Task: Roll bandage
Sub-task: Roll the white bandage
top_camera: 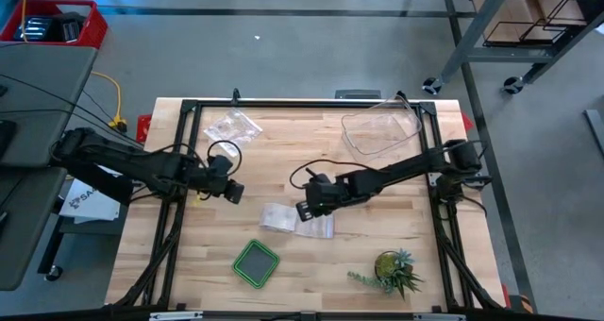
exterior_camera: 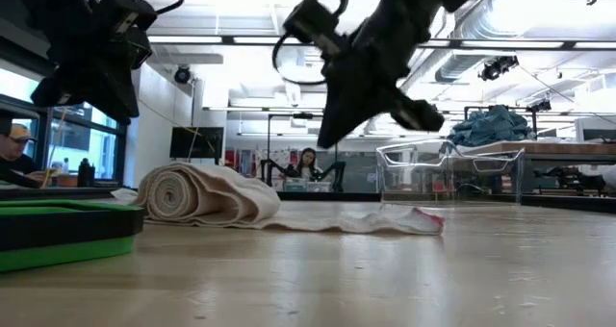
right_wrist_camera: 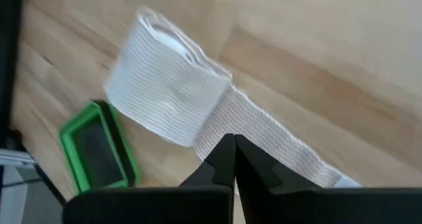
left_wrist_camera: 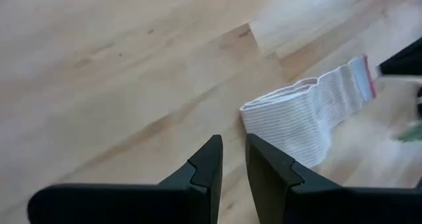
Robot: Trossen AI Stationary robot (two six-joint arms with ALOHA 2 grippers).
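Observation:
The white gauze bandage (top_camera: 293,221) lies on the wooden table, partly rolled. Its roll (right_wrist_camera: 165,95) rests on its side, and a loose strip (right_wrist_camera: 270,141) trails flat from it; the strip's end bears a red mark (exterior_camera: 430,219). My right gripper (right_wrist_camera: 234,145) hangs shut above the strip, clear of it in the low view (exterior_camera: 329,135). My left gripper (left_wrist_camera: 234,155) is left of the bandage (left_wrist_camera: 303,115), above bare table, its fingers a narrow gap apart with nothing between them.
A green square tray (top_camera: 256,262) sits near the front edge. A small potted plant (top_camera: 394,270) stands at the front right. A clear plastic tub (top_camera: 382,132) and a crinkly clear bag (top_camera: 231,127) lie at the back. People show in the room beyond (exterior_camera: 308,163).

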